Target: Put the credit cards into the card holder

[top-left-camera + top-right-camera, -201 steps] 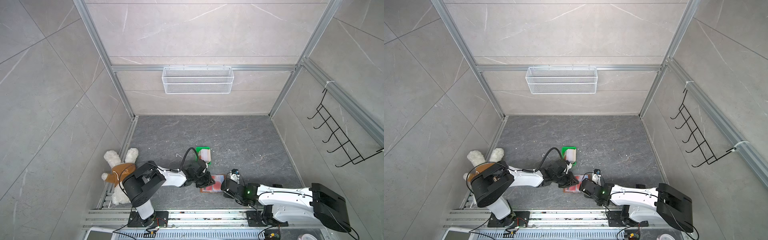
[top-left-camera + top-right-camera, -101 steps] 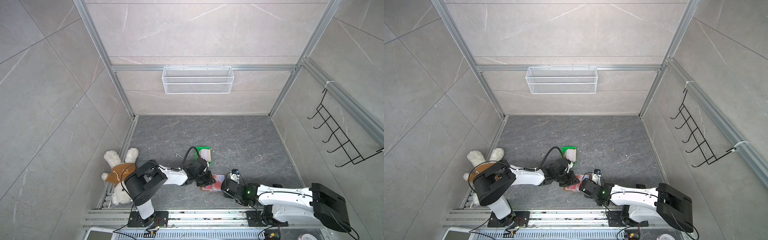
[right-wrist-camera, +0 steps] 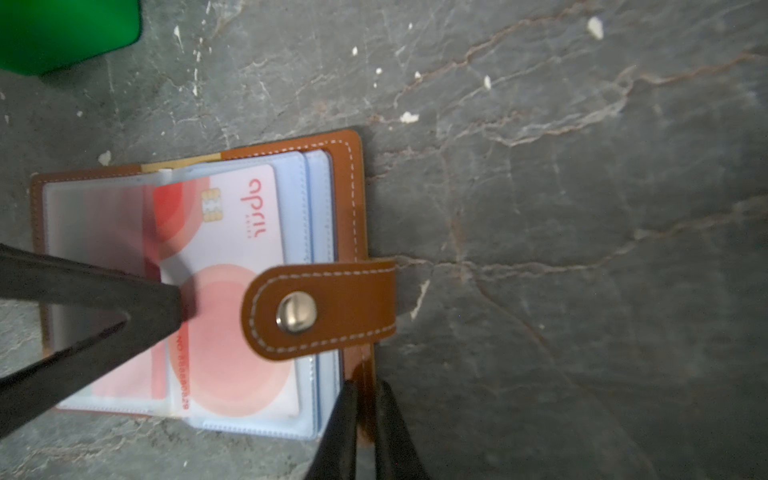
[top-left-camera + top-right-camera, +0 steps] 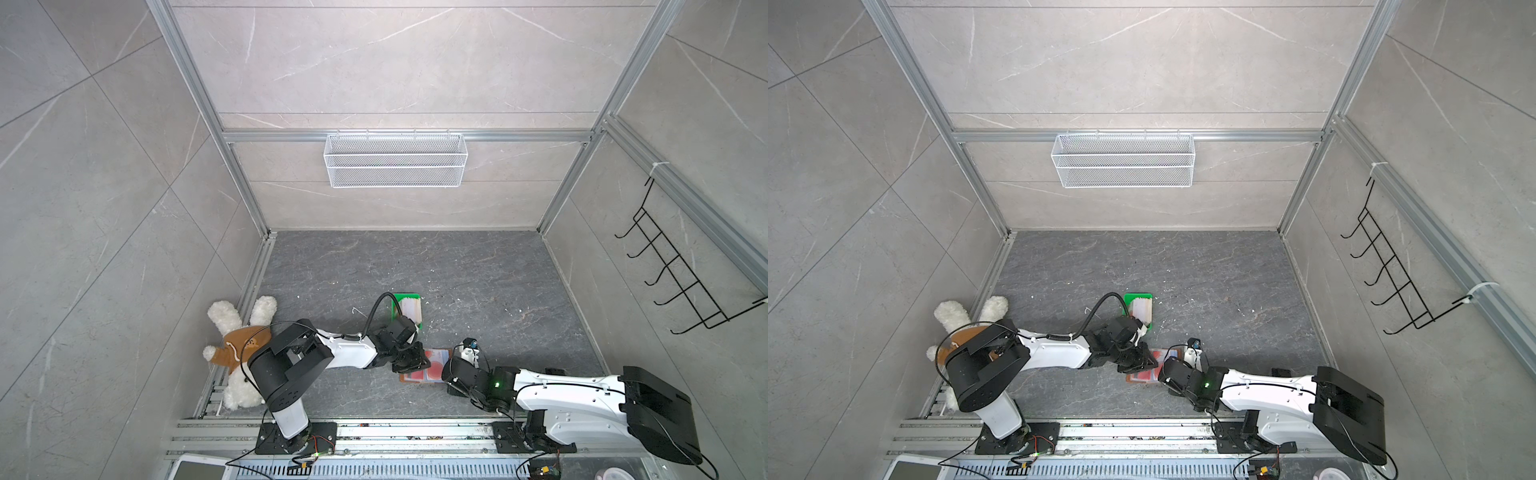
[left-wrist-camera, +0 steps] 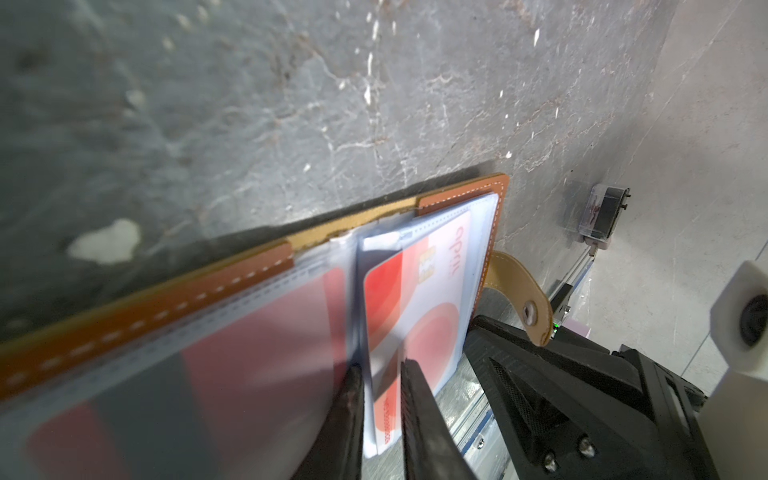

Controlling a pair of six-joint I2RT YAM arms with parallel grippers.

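Little has changed in the last second: our left gripper [image 5: 381,366] still pinches a card [image 5: 415,299] between the clear sleeves of the open wallet [image 3: 349,199] on the floor. Our right gripper [image 3: 366,384] stays clamped on its cover edge.

In the left wrist view the near page of the card holder [image 5: 249,266] was blurred and ran off the edge — the right wrist view caught only a corner of the green tray [image 3: 62,33].

We show two arms, white shells with black joints: left arm [image 4: 349,353] with a black cable [image 4: 385,294], right arm [image 4: 573,380] with a green light [image 4: 495,372]; left claw [image 5: 381,365] black.
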